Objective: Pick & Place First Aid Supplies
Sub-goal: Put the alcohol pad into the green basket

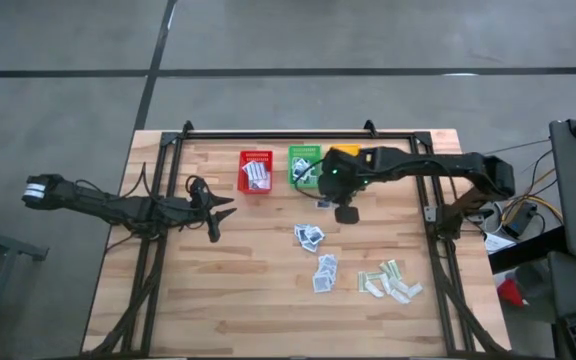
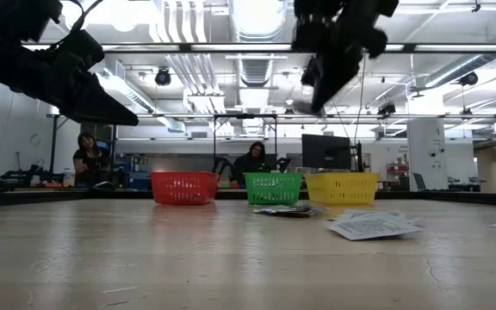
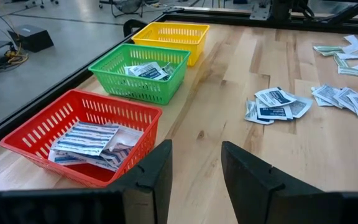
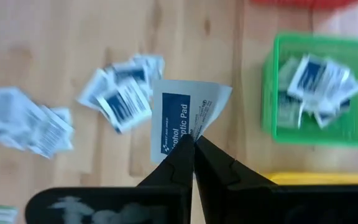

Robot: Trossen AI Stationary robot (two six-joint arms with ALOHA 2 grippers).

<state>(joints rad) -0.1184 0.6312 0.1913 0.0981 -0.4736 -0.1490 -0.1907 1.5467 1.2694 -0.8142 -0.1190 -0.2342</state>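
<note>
The right tool (image 4: pixel 193 144) pinches a white-blue antiseptic pad packet (image 4: pixel 182 119) above the table near the green basket (image 4: pixel 316 134), its print partly hidden. The left tool (image 3: pixel 194 168), spread, hovers near the table's left edge.

We see one small square white-blue packet (image 4: pixel 182 118) hanging upright at centre frame in the right wrist view, pinched at its lower edge. More square packets (image 1: pixel 309 236) lie scattered at the middle of the high view, with pale green-beige strips (image 1: pixel 389 281) fanned out at lower right. Oblong blue-striped packets (image 3: pixel 92 142) lie piled in the red basket (image 3: pixel 31 134), square ones (image 3: pixel 146 70) in the green basket (image 3: pixel 123 83).
</note>
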